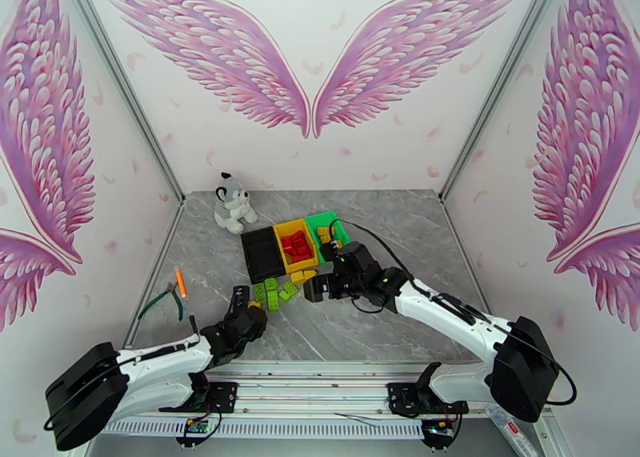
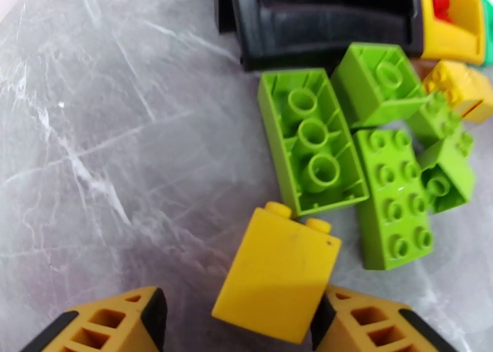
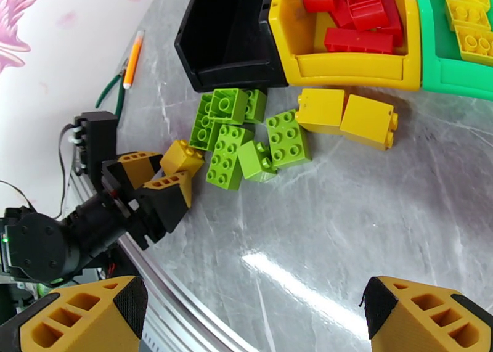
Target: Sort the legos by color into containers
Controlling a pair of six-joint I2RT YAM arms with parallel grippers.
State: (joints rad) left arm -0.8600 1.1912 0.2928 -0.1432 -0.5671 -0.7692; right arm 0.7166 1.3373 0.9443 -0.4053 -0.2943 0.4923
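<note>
Grey marble table (image 1: 384, 234), pink wing murals on the walls around it.

2 arms. The right gripper (image 3: 246, 313) hangs over bare table in front of the bins, jaws at full spread, nothing between them. The left gripper (image 2: 239, 310) is low at the near-left edge of the brick pile, jaws partly open around 1 yellow brick (image 2: 277, 273). One pad (image 2: 323, 322) touches the brick's side. The other pad (image 2: 155, 313) stands apart from it with table showing in the gap, so there is no firm hold.

3 bins in a touching row at mid-table:
- black bin (image 1: 262, 254), on the left, no bricks seen inside;
- yellow bin (image 1: 282, 238), in the middle, with a heap of red bricks (image 3: 357, 39), at least 4, overlapped, so exact count uncertain;
- green bin (image 1: 340, 228), on the right, with at least 3 yellow bricks (image 3: 468, 14).

1 grey-white plush toy (image 1: 233, 202) sits upright behind the black bin, well apart.
1 pair of green-handled pliers (image 1: 164, 298) and 1 orange marker (image 1: 181, 281) lie near the left table edge.

Loose bricks on the table:
- 6 green bricks (image 3: 227, 156) lie bunched just before the black bin, some studs up, some underside up, several touching. This cluster lies between the left gripper and the bins.
- 2 yellow blocks (image 3: 368, 120) lie side by side just in front of the yellow bin.
</note>
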